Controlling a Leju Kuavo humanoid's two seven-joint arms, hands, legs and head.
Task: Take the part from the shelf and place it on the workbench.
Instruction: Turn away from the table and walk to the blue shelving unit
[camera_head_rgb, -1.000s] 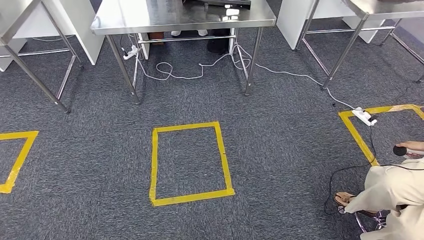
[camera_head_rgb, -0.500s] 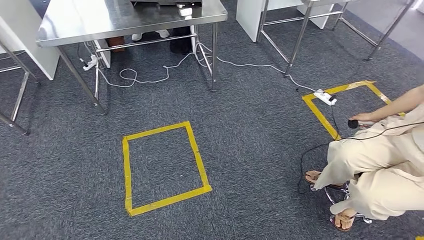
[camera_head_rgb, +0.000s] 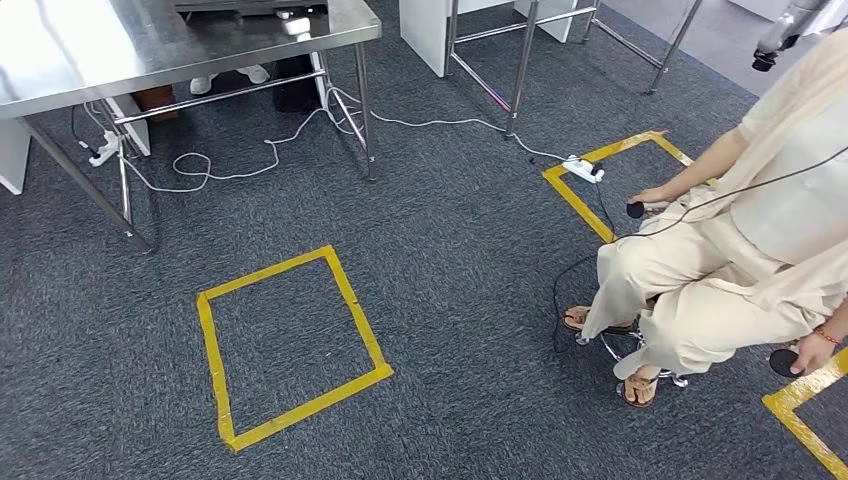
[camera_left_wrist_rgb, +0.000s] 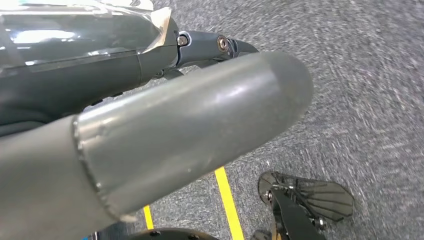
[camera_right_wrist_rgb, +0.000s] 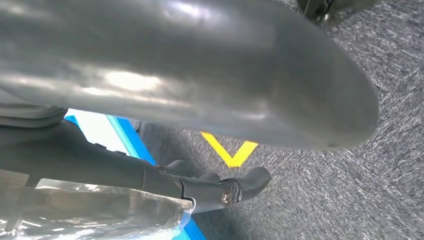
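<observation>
Left hand (camera_left_wrist_rgb: 190, 125): thick, smooth grey thumb, darker fingers (camera_left_wrist_rgb: 220, 46) fixed with round metal screws. Right hand (camera_right_wrist_rgb: 200, 75) matches, its dark fingers (camera_right_wrist_rgb: 225, 190) partly wrapped in clear film.

Grey carpet (camera_head_rgb: 480, 260), yellow tape square (camera_head_rgb: 290, 345), steel table (camera_head_rgb: 150, 45), white cable (camera_head_rgb: 250, 165).

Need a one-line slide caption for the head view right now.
Grey carpet with a yellow tape square, a steel table and a seated person.
</observation>
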